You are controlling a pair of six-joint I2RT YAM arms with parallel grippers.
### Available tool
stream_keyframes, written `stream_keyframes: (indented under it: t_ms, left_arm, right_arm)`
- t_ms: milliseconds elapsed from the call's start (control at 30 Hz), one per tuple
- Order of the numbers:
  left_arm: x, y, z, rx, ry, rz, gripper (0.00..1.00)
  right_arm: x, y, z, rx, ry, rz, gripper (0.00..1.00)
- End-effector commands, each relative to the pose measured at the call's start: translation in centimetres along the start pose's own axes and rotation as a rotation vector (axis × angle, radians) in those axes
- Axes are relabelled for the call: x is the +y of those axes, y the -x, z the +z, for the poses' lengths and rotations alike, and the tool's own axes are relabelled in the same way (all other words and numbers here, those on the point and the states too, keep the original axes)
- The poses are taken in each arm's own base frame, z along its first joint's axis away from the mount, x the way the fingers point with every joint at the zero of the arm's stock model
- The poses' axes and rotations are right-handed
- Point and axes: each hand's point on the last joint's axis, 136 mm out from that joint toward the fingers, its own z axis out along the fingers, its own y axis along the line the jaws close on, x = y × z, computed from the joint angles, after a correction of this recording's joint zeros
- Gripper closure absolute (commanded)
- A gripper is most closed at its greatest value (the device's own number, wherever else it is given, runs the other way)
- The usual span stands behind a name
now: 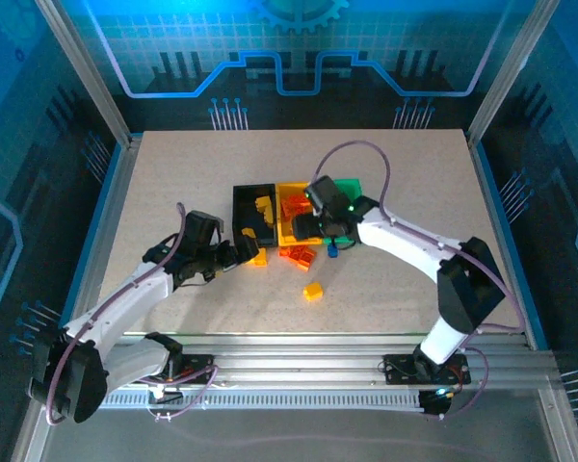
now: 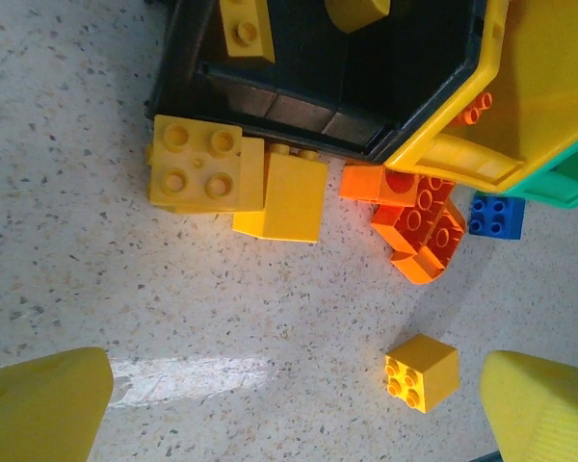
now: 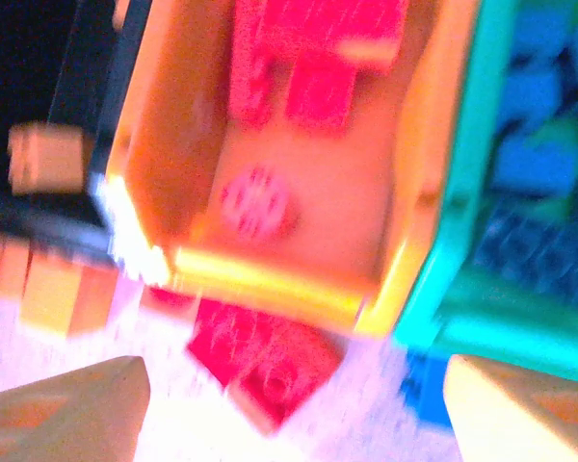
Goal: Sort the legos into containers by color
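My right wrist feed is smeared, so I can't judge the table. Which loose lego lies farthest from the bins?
Observer: A lone yellow brick sits by itself, on the near side of the orange pile.
Operator: Where is the left hand?
Observer: The left hand hovers open at the front of the black bin, with nothing between its fingers.
Operator: Any yellows there?
Observer: A square yellow brick and a tipped yellow brick lie side by side just in front of that bin.
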Motion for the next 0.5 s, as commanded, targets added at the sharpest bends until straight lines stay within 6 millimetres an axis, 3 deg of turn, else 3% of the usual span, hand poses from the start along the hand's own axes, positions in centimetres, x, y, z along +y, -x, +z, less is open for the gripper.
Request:
stream_keyframes:
  t_ms: [0,100,200,333,467]
  left_arm:
    - [0.2,1.1,-1.3,-0.042,0.023,-0.001,0.01]
    - [0.5,1.2,-1.4,-0.044,0.027,-0.010,0.01]
    - [0.6,1.2,-1.4,-0.045,0.028,-0.018,0.01]
    - [0.7,1.2,-1.5,-0.050,0.028,-0.029,0.01]
    - [0.7,1.2,-1.5,-0.047,0.024,-0.034,0.01]
  right_arm:
    - [1.1,-7.3,0.3,0.184,0.038,-0.101,0.17]
    - [2.1,-11.5,0.0,0.259,0.051,-0.159,0.15]
    - [2.9,-14.0,0.1,0.297,0.043,-0.201,0.13]
    - [2.6,-15.0,1.7,0.307,-0.026,-0.211,0.13]
    - [2.3,-15.0,3.3,0.292,-0.066,-0.193,0.18]
